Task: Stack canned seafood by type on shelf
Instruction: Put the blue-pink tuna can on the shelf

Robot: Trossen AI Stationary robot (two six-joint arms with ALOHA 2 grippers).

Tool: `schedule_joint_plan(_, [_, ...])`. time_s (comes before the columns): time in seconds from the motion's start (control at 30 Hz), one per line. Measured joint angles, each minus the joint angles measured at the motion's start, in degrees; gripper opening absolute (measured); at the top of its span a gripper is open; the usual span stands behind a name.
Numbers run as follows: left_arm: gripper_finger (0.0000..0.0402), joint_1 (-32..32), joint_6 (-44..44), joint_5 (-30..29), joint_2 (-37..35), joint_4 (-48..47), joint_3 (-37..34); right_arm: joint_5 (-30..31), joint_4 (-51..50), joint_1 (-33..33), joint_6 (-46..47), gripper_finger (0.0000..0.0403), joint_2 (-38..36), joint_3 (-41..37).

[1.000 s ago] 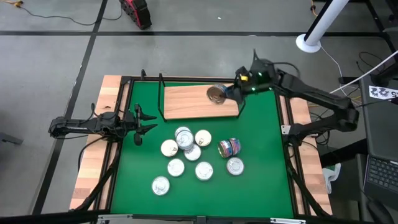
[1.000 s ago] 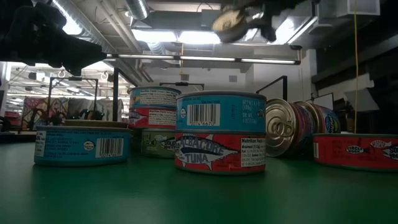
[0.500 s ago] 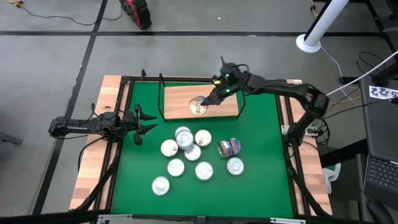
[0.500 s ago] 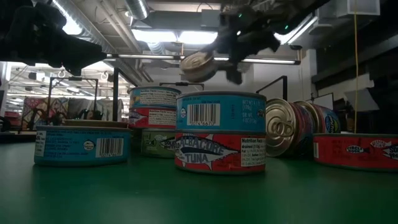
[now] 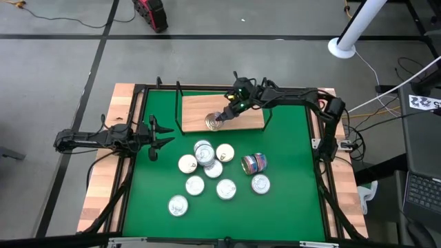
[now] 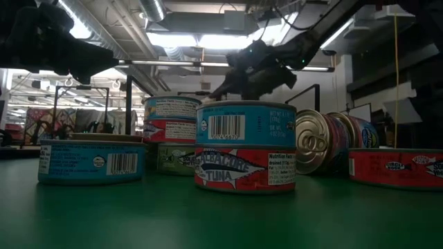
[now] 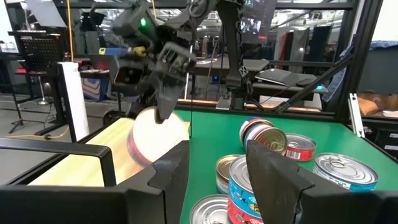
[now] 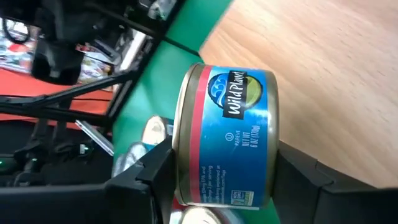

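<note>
Right gripper: I have the right gripper [image 5: 222, 118] over the shelf [image 5: 196, 109], at about 12 o'clock on the green mat [image 5: 289, 207], its fingers clamped on a blue-and-red tin [image 8: 227, 146].
Held tin: in the right wrist view it lies tilted between the fingers, over the shelf's near edge; I can't tell whether it touches the wood yet.
Left gripper: the left gripper [image 5: 156, 134] waits at 9 o'clock by the mat's edge, jaws parted and grasping nothing.
Progress: I judge the job barely begun. The shelf carries no other tin that I can see.
Remaining: the loose tins [image 5: 207, 169] cluster at mat centre, some already doubled up, with two tins on their sides [image 5: 254, 163] at their 3 o'clock.
Hard to read: from above only lids show, so I can't sort most types; the low view hides the shelf behind the nearest tins.
</note>
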Motion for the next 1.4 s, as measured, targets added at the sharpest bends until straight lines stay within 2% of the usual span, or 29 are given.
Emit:
schedule_joint_plan(0.13, [0.0155,-0.01,0.00,-0.01,0.00,-0.04,-0.01,0.30,-0.16,0.00,-0.05,0.0197,0.71,-0.02])
schedule_joint_plan(0.53, [0.0155,-0.01,0.00,-0.01,0.00,-0.03,-0.01,7.41,-0.53,0.00,-0.08,0.0198,0.60,0.03])
schedule_joint_plan(1.4, [0.0155,0.00,0.00,-0.01,0.00,-0.02,-0.01,9.43,-0.86,0.02,-0.10,0.0198,0.55,0.07])
